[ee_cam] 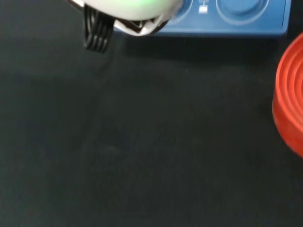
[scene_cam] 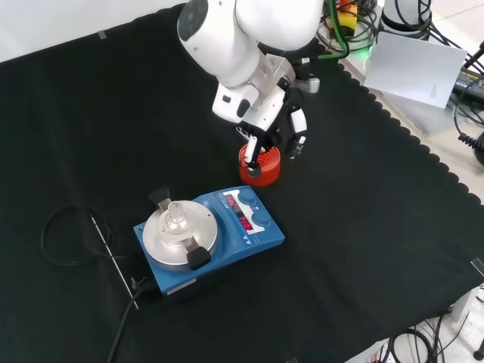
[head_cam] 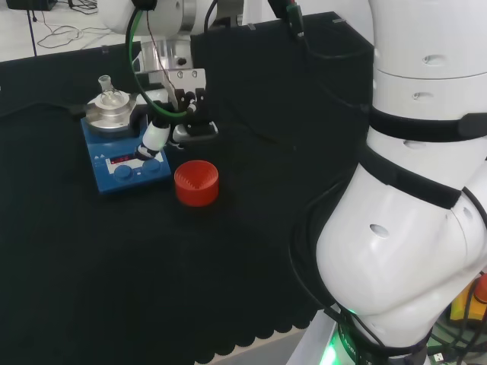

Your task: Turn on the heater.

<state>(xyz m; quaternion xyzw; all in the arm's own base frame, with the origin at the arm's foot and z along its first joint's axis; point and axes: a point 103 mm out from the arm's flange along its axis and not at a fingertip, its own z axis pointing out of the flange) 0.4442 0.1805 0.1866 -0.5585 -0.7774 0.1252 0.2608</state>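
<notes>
The black and white hand (head_cam: 163,129) hangs low over the black cloth tabletop (head_cam: 251,251), with one finger stretched out straight and pointing down toward the front panel of the blue heater box with the round silver plate (head_cam: 122,156). The other fingers look loosely bent, and they hold nothing. The heater sits beside the fingertip, on the side away from the arm. In the head view the fingertip seems to reach a round blue knob (head_cam: 151,164) on the panel, but I cannot tell if it really touches. A small clear glass flask (scene_cam: 175,219) stands on the silver plate, past the panel from the hand. A red ribbed ring (scene_cam: 260,165) sits on the cloth just beside the hand, close to the heater's front edge. I think the step now is getting the finger onto the switch. The next move looks like a small push or turn, aimed with care. The heater lies flat, with its long way running from the panel near the hand to the plate, and its panel faces up.
</notes>
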